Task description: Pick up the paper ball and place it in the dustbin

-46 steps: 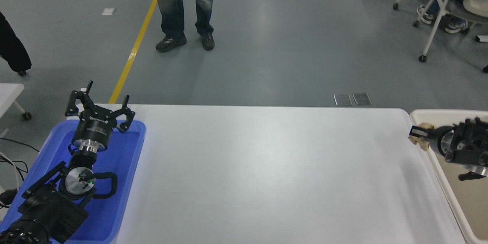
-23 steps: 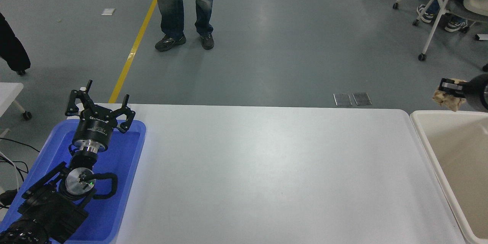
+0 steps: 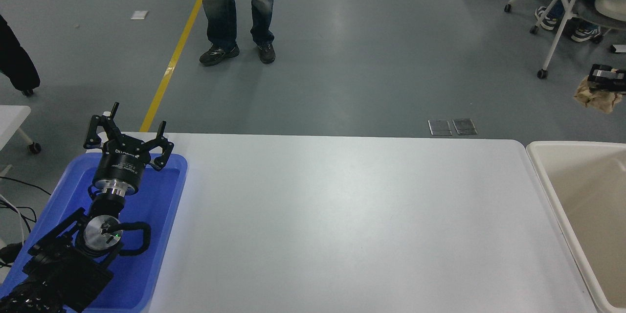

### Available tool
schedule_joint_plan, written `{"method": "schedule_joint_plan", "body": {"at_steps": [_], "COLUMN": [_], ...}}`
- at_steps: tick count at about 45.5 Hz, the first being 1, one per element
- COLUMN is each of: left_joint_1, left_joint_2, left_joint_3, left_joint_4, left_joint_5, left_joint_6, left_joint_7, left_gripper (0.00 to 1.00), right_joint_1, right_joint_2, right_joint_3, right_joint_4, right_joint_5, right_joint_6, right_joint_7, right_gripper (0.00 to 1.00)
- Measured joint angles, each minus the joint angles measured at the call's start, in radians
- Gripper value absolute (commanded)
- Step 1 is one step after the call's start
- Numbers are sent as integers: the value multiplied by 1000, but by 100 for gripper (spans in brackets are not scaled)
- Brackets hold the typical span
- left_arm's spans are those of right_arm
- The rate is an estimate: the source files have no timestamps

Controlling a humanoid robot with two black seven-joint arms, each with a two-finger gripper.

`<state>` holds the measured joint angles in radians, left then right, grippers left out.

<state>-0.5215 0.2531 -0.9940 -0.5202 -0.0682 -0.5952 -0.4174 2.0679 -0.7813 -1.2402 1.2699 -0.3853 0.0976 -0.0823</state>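
The tan paper ball hangs in my right gripper, whose black fingers are shut on it at the right edge of the view. It is held high, roughly above the left side of the beige dustbin. The dustbin stands off the table's right end and only its left part shows. Most of my right arm is out of view. My left gripper is open and parked over the blue tray at the lower left.
The blue tray sits at the white table's left end under my left arm. A person's legs stand on the floor beyond the table. A seated person and wheeled chairs are at the top right.
My right gripper has risen with the paper ball, from the dustbin's left rim up toward the right edge. The left arm has not moved.
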Motion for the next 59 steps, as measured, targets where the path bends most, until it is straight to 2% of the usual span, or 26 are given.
{"method": "schedule_joint_plan", "body": {"at_steps": [14, 33, 46, 59], "left_joint_1": [0, 0, 0, 0], "left_joint_2": [0, 0, 0, 0], "left_joint_3": [0, -1, -2, -2], "left_joint_4": [0, 0, 0, 0], "left_joint_5": [0, 0, 0, 0], "left_joint_6": [0, 0, 0, 0], "left_joint_7": [0, 0, 0, -1], "left_gripper": [100, 100, 100, 100], "right_joint_1": [-79, -640, -1047, -1283], "right_joint_2": [1, 23, 116, 227], "right_joint_3": [2, 189, 417, 562], "right_joint_4": [-98, -660, -927, -1096], "right_joint_5": [-6, 6, 7, 11], "right_joint_6": [-5, -24, -94, -143], "right_joint_7": [1, 3, 3, 1], "right_gripper": [0, 0, 0, 0]}}
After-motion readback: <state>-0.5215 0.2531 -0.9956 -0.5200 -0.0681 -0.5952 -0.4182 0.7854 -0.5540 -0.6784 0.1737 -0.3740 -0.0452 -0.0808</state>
